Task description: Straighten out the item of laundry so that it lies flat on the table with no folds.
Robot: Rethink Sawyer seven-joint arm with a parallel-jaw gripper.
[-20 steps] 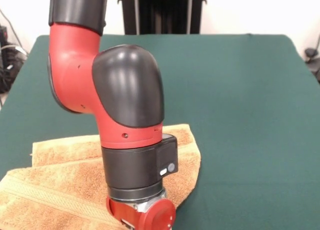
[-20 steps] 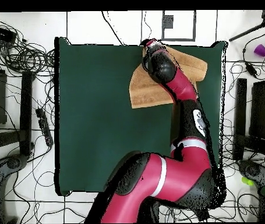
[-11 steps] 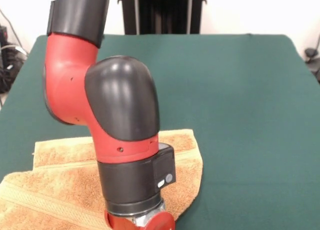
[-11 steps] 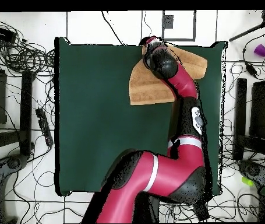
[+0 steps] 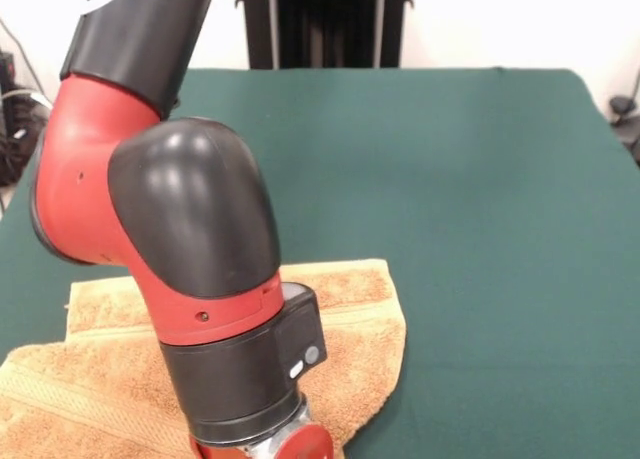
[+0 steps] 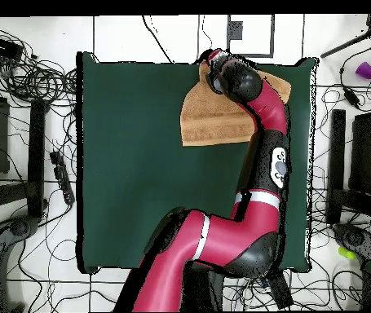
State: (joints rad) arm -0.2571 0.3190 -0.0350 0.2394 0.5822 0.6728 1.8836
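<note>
Towel [image 5: 365,309]: rough terry cloth, smoother woven band. Table [image 5: 480,179]: matt felt-like top. Arm [image 5: 190,229]: glossy plastic shell.

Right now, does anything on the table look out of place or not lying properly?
Yes. The towel is not flat: one layer lies folded over another, askew, at the table edge, partly under the arm.
</note>
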